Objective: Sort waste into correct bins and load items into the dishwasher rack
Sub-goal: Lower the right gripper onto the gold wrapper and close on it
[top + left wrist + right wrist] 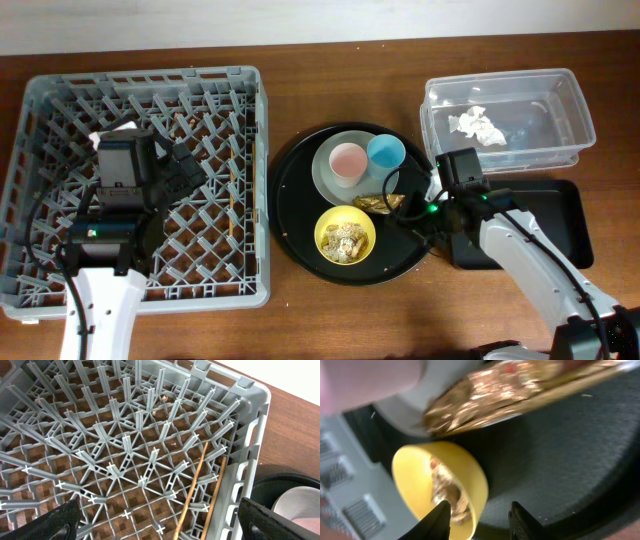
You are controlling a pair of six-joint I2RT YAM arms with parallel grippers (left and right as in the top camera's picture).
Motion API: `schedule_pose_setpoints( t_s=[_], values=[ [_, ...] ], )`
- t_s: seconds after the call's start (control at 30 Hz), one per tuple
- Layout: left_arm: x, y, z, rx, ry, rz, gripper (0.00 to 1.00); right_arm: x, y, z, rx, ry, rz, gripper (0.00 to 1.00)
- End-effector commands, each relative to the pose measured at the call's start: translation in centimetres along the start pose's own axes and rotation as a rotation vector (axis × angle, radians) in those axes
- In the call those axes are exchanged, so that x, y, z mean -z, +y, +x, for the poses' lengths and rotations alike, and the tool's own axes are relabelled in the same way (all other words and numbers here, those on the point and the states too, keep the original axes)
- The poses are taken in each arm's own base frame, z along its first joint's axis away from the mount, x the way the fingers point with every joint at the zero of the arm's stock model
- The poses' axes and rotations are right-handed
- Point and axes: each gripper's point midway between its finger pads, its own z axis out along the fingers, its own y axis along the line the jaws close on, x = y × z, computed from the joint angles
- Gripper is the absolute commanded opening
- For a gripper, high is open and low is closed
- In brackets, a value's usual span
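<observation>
The right pincer [479, 519] is spread open with nothing between its fingers, low over the round black tray [560, 460]. The gold foil wrapper [520, 385] lies just ahead of the tips, untouched, and the yellow bowl [475, 480] sits close beside them. The left pincer [165, 525] gapes wide above the grey rack [250, 425], where the chopsticks [192, 490] lie.

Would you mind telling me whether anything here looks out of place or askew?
Only mildly. The chopsticks lie flat and slanted among the pegs by the dishwasher rack wall nearest the round tray, instead of standing upright. The foil wrapper overlaps the rim of the plate. Nothing looks spilled or broken.
</observation>
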Motion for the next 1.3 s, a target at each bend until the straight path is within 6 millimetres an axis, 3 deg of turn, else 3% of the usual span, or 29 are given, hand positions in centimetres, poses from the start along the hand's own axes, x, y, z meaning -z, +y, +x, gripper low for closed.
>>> schedule_pose_setpoints(
  t_s=[0.0,0.17,0.37,0.57,0.77,0.8,0.83,0.87,0.9,1.07,1.2,1.23,1.27],
  values=[
    [0.2,0.0,-0.3,0.017,-0.007,0.004,0.99,-0.5,-3.8,-1.7,-0.313,-0.154,0.154,0.53],
    [0.2,0.0,-0.3,0.017,-0.007,0.004,0.99,-2.4,-3.7,-3.7,-0.353,-0.230,0.085,0.54],
    [0.2,0.0,-0.3,0.017,-0.007,0.004,0.99,-4.9,-1.4,-3.6,-0.259,-0.260,0.066,0.53],
    [0.2,0.0,-0.3,0.017,-0.007,0.004,0.99,-4.8,-2.1,-4.6,-0.198,-0.408,0.169,0.53],
    [0.2,0.0,-0.3,0.017,-0.007,0.004,0.99,-5.7,-2.8,-4.8,-0.226,-0.409,0.186,0.53],
    [0.2,0.0,-0.3,0.017,-0.007,0.004,0.99,-5.9,-3.0,-4.7,-0.228,-0.405,0.195,0.52],
    [0.2,0.0,-0.3,0.017,-0.007,0.004,0.99,-5.9,-3.0,-4.7,-0.228,-0.405,0.196,0.42],
    [0.2,0.0,-0.3,0.017,-0.007,0.004,0.99,-5.9,-2.9,-4.9,-0.227,-0.409,0.188,0.18],
    [0.2,0.0,-0.3,0.017,-0.007,0.004,0.99,-5.8,-2.8,-4.9,-0.227,-0.411,0.185,0.08],
    [0.2,0.0,-0.3,0.017,-0.007,0.004,0.99,-5.2,-1.9,-4.9,-0.210,-0.408,0.151,0.04],
    [0.2,0.0,-0.3,0.017,-0.007,0.004,0.99,-2.5,0.4,-4.8,-0.137,-0.434,0.077,0.04],
    [0.2,0.0,-0.3,0.017,-0.007,0.004,0.99,-2.2,0.6,-4.7,-0.135,-0.438,0.071,0.43],
    [0.2,0.0,-0.3,0.017,-0.007,0.004,0.99,-2.3,0.4,-4.7,-0.136,-0.435,0.076,0.58]
  ],
)
